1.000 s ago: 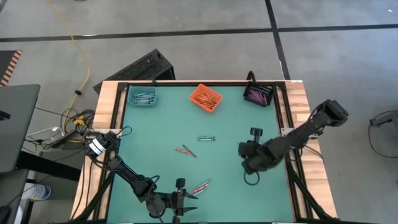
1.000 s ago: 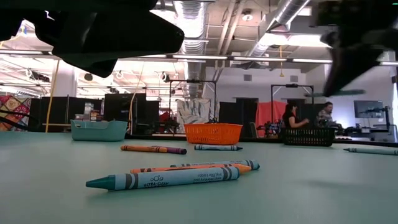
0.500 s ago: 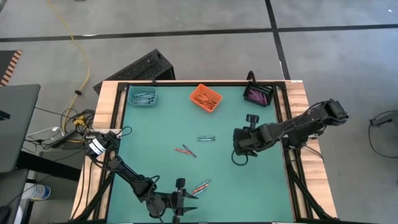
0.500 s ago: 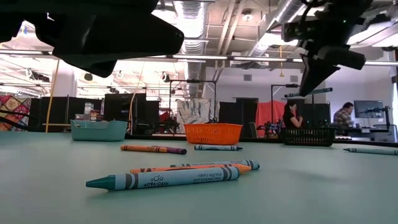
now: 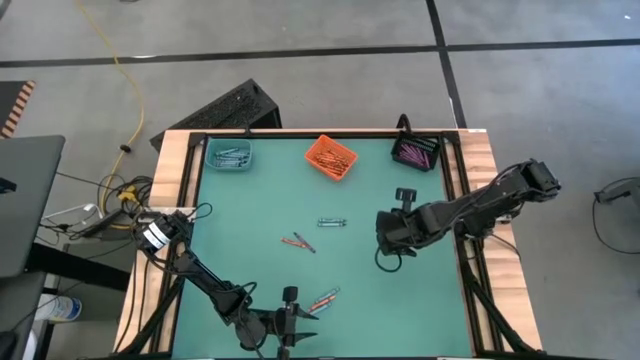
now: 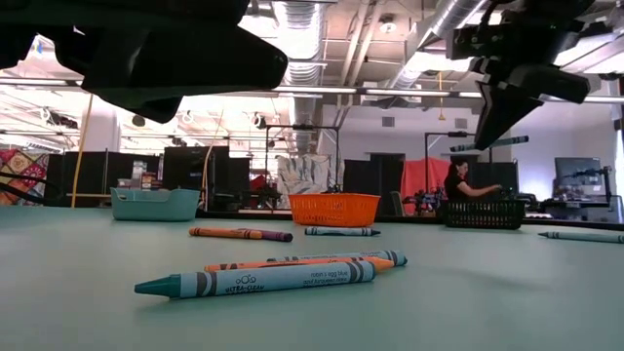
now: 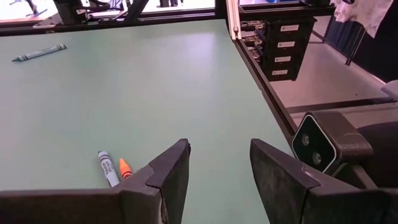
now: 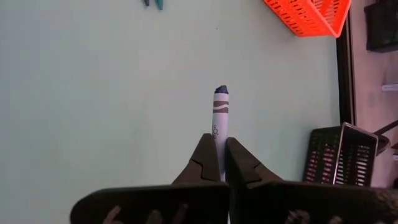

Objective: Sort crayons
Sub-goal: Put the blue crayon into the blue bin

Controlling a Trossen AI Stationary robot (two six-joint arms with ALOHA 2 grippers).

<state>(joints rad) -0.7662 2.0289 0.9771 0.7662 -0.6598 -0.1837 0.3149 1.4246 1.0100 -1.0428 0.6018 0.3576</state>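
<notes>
My right gripper (image 5: 384,238) hangs above the green table's right half, shut on a blue-grey crayon (image 8: 219,112) that sticks out ahead of its fingers. In the low view this crayon (image 6: 492,143) shows high above the table. My left gripper (image 7: 217,149) stands open low at the table's near edge, holding nothing. A blue-grey crayon (image 7: 107,167) and an orange crayon (image 7: 124,167) lie flat just beside it. More crayons lie flat mid-table: two blue-grey ones side by side, and an orange one with a purple one. My right gripper pinches the crayon around its middle between its two fingers. The fingers cross the crayon and slant down from the table's right side. The crayon's blue tip (image 8: 221,91) points ahead, and the whole crayon is lifted clear of the table.
A teal bin (image 5: 230,155), an orange bin (image 5: 331,157) and a black bin (image 5: 414,152) stand along the far edge, each with crayons inside. A camera block (image 7: 323,140) sits at the near edge close to my left gripper. Another crayon (image 6: 580,235) lies at the right.
My right gripper has carried the crayon toward the table's left and far edges and a little upward, swinging about as it went. Most of this move came early in the second. It stays shut on the crayon, which remains clear of the table.
</notes>
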